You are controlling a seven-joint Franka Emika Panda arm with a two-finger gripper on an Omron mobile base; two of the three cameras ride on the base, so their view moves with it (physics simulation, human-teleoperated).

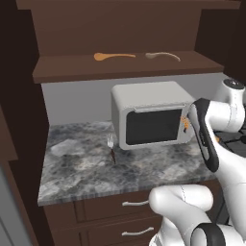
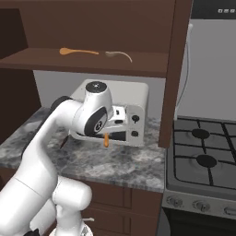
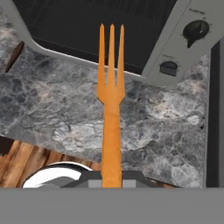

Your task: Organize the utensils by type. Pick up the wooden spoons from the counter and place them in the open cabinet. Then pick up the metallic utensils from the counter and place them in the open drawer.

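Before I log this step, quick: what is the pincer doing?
Pincer: shut on the orange fork, held above the counter.

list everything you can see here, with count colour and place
wooden spoons: 2, orange-tan and pale beige, on the cabinet shelf
orange fork: 1, all orange, held over the counter edge, tines toward the microwave
small fork: 1, silver tines, dark handle, on the counter left of the microwave
microwave: 1, white, dark door, back of counter
drawer fronts: dark brown, silver handles, below counter
stove: 1, grey, black burners, right of counter
gripper: 1, shut on the orange fork
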